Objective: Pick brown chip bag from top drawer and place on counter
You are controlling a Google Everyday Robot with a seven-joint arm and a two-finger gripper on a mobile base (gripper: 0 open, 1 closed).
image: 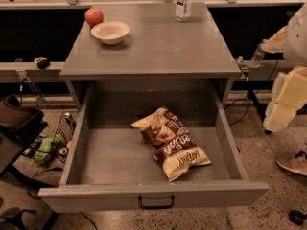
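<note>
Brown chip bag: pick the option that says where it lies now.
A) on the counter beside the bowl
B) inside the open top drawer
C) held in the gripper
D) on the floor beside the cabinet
B: the brown chip bag lies flat on the bottom of the open top drawer, below the counter. The gripper hangs off the counter's right edge, well apart from the bag.

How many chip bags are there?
1. The brown chip bag lies in the open top drawer, right of middle; the shaded back could hide more. The gripper hangs at the picture's right edge, outside the drawer.
</note>
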